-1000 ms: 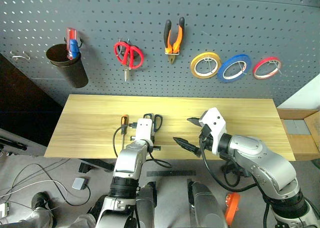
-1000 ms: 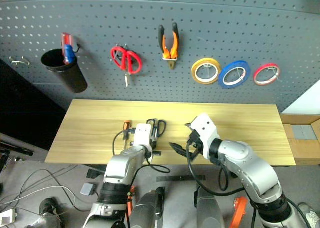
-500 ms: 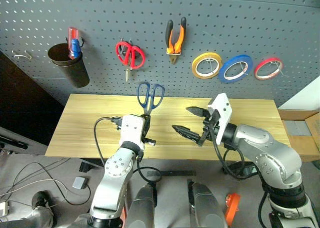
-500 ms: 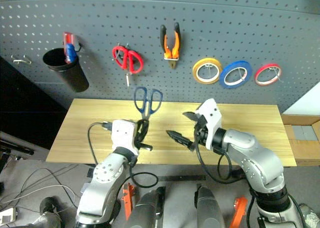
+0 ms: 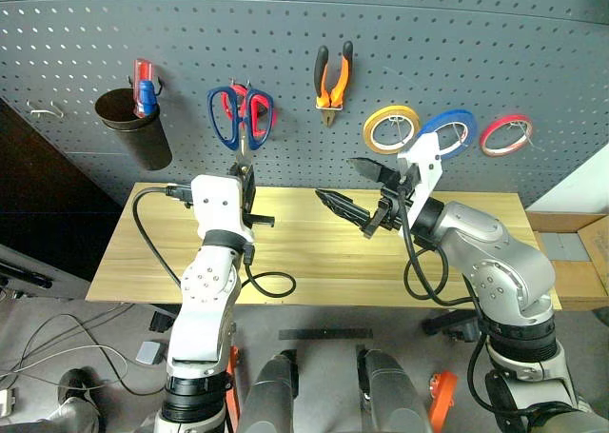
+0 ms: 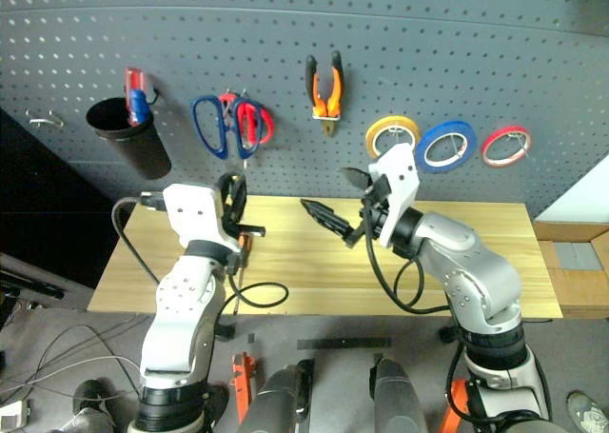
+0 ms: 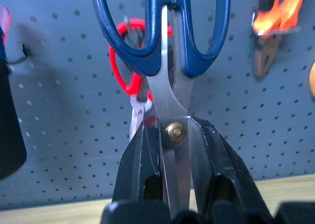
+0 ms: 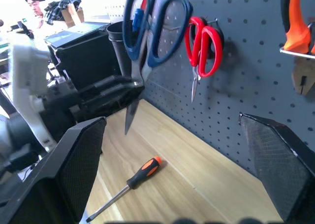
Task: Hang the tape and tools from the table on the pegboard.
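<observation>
The left gripper (image 5: 244, 179) is clamping tight on the blades of the blue-handled scissors (image 5: 235, 119), holding them handles-up right in front of the red scissors (image 6: 253, 123) hanging on the pegboard (image 5: 285, 43). The right gripper (image 5: 362, 189) is hanging wide open with nothing in it. I'd say the trick is finding a free hook and threading one handle loop over it. The screwdriver (image 8: 129, 185) is lying on the table (image 5: 314, 252), toward its left front. No readable labels anywhere.
</observation>
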{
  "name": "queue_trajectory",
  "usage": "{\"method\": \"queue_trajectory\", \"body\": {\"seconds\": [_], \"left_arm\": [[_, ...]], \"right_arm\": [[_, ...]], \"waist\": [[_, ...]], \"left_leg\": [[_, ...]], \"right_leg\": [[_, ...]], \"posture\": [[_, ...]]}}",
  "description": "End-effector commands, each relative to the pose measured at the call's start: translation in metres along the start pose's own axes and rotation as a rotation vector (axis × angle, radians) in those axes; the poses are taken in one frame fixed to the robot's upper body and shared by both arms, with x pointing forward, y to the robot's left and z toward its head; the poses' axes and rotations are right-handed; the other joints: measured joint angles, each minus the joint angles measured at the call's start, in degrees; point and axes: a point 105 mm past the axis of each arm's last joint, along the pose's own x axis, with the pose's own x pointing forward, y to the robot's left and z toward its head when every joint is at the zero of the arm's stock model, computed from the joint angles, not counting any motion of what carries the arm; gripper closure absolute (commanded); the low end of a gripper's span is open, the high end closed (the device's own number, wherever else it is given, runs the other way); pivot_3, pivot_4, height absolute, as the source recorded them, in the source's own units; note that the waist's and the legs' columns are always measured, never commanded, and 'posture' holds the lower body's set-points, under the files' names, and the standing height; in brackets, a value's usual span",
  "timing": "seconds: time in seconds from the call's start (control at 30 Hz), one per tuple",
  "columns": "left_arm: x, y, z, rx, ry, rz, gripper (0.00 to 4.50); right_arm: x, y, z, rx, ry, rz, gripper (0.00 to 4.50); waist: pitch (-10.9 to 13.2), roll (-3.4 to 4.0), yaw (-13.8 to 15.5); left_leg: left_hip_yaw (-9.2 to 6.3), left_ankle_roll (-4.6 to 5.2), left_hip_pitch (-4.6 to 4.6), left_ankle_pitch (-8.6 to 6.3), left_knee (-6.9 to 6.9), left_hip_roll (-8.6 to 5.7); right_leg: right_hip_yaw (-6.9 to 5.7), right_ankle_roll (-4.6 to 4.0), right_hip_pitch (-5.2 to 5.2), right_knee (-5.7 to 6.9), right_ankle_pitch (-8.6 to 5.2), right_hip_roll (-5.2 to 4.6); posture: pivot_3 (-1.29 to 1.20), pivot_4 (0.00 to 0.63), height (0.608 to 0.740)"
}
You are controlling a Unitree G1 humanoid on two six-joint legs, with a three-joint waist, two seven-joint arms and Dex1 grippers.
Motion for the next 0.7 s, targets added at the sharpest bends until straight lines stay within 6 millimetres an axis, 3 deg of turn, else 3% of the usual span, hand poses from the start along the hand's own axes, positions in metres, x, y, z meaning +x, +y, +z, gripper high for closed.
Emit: {"method": "queue_trajectory", "body": {"seconds": [0.03,0.4,0.7], "left_arm": [[-0.001,0.003,0.01,0.0,-0.042,0.005,4.04],[0.015,0.011,0.009,-0.03,-0.02,0.029,4.04],[0.022,0.009,-0.004,-0.05,0.057,0.007,4.04]], "right_arm": [[0.002,0.003,0.012,-0.039,-0.048,0.012,0.0],[0.002,0.002,0.013,-0.054,-0.045,0.014,0.0],[0.003,0.004,0.013,-0.058,-0.042,0.021,0.0]], "waist": [[0.0,0.0,-0.02],[-0.12,0.01,-0.02],[-0.14,0.03,-0.03]], "left_leg": [[0.0,0.0,0.0,0.0,0.01,0.02],[0.01,-0.02,0.03,0.02,0.07,0.02],[0.01,-0.02,0.03,0.02,0.07,0.02]], "right_leg": [[-0.01,0.0,0.0,0.01,0.0,0.02],[0.01,-0.01,0.02,0.04,0.01,0.03],[0.02,-0.02,0.01,0.09,0.03,0.04]], "posture": [[-0.12,0.192,0.74],[-0.12,0.184,0.74],[-0.12,0.185,0.74]]}}
